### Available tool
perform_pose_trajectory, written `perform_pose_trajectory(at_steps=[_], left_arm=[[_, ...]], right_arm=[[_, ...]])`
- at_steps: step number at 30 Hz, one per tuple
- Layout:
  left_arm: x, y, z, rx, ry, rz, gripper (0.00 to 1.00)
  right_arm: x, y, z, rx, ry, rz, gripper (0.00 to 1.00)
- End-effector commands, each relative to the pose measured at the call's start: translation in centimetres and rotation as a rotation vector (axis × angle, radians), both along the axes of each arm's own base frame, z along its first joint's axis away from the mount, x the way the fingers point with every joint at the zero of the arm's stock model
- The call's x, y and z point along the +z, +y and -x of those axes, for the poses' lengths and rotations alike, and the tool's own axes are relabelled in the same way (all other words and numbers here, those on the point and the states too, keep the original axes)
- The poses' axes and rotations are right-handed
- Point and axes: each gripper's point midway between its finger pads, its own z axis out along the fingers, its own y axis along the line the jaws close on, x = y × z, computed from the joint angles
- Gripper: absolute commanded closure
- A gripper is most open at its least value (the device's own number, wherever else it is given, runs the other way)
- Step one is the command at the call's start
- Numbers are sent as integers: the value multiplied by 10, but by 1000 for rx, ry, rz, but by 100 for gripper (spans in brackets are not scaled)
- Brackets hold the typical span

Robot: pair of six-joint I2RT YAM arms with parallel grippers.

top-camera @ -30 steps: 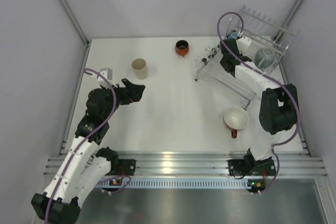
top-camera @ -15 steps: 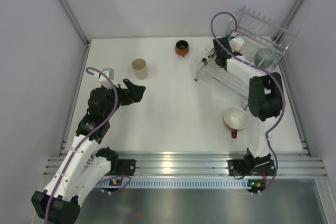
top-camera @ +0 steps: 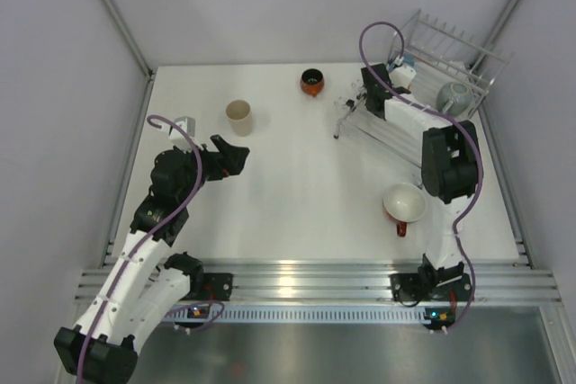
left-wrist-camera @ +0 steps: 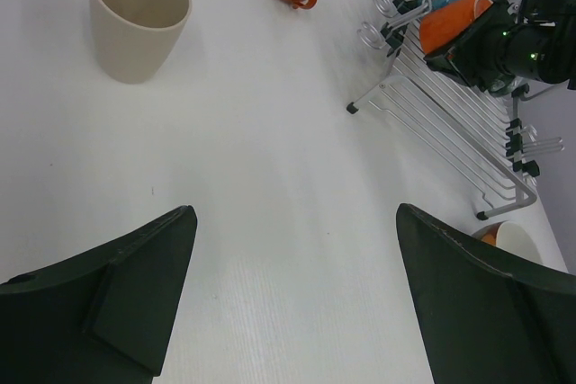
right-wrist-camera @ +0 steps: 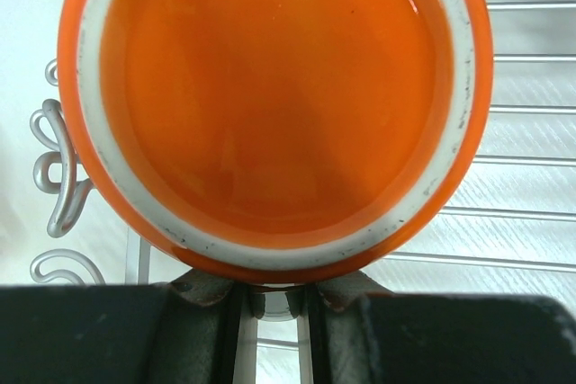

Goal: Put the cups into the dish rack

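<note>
**Right gripper at an orange cup in the dish rack**

The right gripper reaches into the left end of the dish rack, where the orange cup lies tilted on the wires. Its fingers sit nearly together against the cup's edge, and I cannot tell whether they grip it. A grey mug rests at the rack's right end. Well left of the rack, the left gripper is spread wide and holds nothing. A beige tumbler stands near it.
</note>
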Motion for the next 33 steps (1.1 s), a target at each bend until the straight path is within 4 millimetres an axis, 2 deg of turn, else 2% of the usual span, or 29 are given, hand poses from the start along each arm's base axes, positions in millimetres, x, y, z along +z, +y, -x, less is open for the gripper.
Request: perform_pose_trajectory(at_steps=[1, 11, 16, 22, 24, 28, 33], left_arm=[[19, 1, -1, 2, -63, 1, 2], [18, 0, -2, 0, -57, 0, 2], [19, 1, -1, 4, -62, 1, 2], [19, 1, -1, 2, -63, 1, 2], [19, 1, -2, 2, -61, 2, 2], [18, 0, -2, 0, -57, 0, 2], [18, 0, -3, 1, -54, 2, 2]], right_arm=[[32, 4, -24, -32, -131, -38, 100], [28, 11, -18, -26, -137, -52, 100], [18, 10, -22, -20, -112, -51, 87], [24, 9, -24, -10, -117, -37, 80], [27, 8, -24, -9, -120, -33, 74], [29, 3, -25, -14, -117, -34, 71], [31, 8, -24, 3, -125, -54, 69]])
